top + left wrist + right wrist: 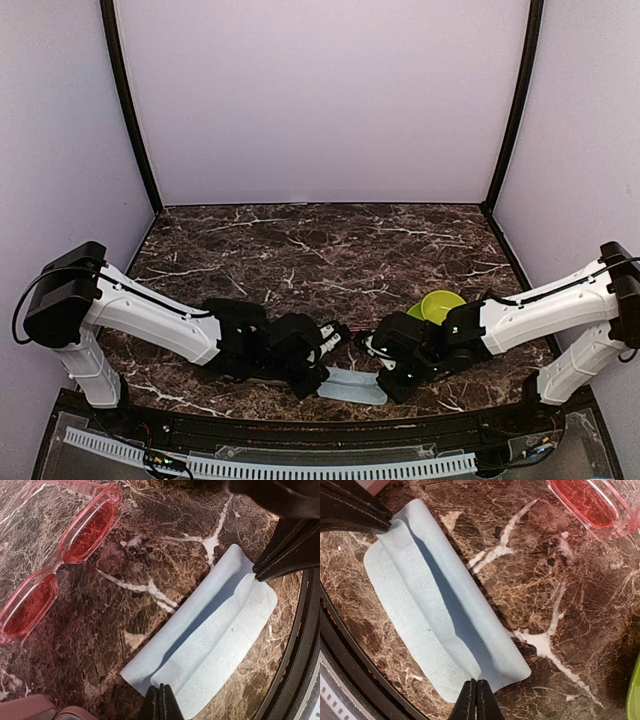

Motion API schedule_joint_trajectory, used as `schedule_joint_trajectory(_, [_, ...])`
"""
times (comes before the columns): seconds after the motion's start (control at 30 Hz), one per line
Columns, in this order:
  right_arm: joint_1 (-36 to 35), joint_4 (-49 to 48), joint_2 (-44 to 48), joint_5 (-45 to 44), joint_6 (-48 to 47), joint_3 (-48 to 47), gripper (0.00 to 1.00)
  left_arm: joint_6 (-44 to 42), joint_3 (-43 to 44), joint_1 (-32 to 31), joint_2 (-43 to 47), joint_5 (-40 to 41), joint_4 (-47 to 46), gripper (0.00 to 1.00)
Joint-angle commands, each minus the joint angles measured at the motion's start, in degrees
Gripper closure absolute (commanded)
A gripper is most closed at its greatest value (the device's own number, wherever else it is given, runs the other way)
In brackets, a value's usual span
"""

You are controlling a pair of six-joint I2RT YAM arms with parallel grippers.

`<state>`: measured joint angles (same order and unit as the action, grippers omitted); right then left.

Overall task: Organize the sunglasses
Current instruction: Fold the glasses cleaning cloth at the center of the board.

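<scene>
A translucent red-pink pair of sunglasses [55, 565] lies open on the marble; one of its lenses [590, 502] shows in the right wrist view. The black pair is out of view. A light blue cloth [210, 635] is stretched between both grippers near the front edge, with a raised crease along its length. My left gripper [161, 694] is shut on one end of the cloth. My right gripper [476, 689] is shut on the opposite end [445, 605]. In the top view the cloth [355, 385] lies between the two gripper heads.
A lime green rounded object [440, 304] sits just behind the right wrist. A dull pink object [30, 712] shows at the bottom left corner of the left wrist view. The table's dark front rim [350, 665] runs close beside the cloth.
</scene>
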<state>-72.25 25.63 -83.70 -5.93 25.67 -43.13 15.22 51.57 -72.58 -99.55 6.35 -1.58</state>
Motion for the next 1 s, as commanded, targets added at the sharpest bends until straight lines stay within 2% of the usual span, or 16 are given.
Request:
schedule_joint_trajectory(0.0, [-0.7, -1.4, -0.3, 0.4, 0.6, 0.0, 0.96, 0.2, -0.9, -0.2, -0.5, 0.0, 1.1, 1.00])
schedule_joint_trajectory(0.97, [-1.0, -2.3, -0.7, 1.9, 1.0, 1.3, 0.96, 0.2, -0.4, -1.2, -1.2, 0.0, 1.7, 1.00])
